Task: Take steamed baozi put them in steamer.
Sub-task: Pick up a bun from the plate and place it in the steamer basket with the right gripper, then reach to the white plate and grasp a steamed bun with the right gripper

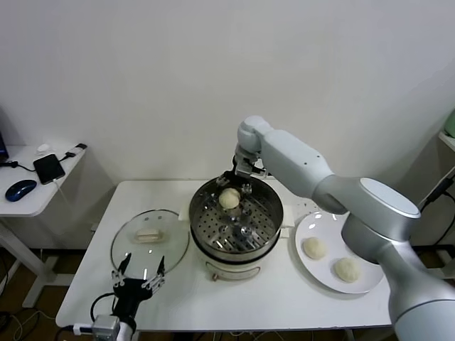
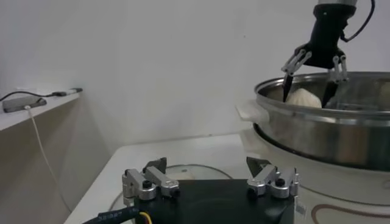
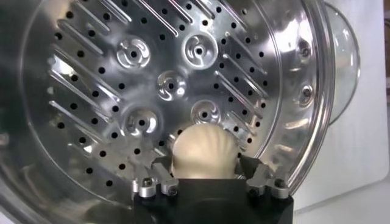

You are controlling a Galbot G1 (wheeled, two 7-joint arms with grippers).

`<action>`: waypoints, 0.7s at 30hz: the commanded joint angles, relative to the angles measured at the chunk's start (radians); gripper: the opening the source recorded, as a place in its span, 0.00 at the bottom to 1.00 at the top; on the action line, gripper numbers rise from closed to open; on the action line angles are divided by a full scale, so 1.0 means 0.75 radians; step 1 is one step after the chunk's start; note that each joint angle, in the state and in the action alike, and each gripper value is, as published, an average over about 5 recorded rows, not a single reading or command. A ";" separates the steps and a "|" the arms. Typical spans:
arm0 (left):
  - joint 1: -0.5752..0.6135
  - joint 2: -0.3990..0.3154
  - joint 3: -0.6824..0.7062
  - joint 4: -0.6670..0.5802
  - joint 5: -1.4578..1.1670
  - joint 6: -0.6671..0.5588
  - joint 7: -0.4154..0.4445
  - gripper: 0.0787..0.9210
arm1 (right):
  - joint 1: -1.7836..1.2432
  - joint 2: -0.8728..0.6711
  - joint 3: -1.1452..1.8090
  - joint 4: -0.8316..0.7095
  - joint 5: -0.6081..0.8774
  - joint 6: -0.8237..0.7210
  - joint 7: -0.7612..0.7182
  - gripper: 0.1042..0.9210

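White table: right gripper releases cream-white dome bun in round stainless steamer, tray's 12 o'clock side. Two buns wait on flat white plate, 3 o'clock. Left gripper idle, fingers apart. Risk: dough sticks to pads, lifts on release.

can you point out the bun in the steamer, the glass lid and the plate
bun [image 1: 229,199], head view, top of its dome, between the right gripper's fingers
glass lid [image 1: 170,245], head view, bare glass right of its handle
plate [image 1: 370,284], head view, bare white rim at the near right
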 commanded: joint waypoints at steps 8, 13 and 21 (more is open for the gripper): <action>-0.008 -0.001 -0.002 -0.012 -0.010 0.034 0.005 0.88 | 0.345 -0.334 -0.193 0.286 0.644 -0.367 -0.195 0.88; -0.014 0.003 -0.009 -0.009 -0.022 0.037 0.009 0.88 | 0.476 -0.569 -0.282 0.492 0.711 -0.934 -0.100 0.88; -0.028 0.025 -0.032 -0.004 -0.053 0.053 0.026 0.88 | 0.452 -0.884 -0.278 0.736 0.744 -1.442 -0.088 0.88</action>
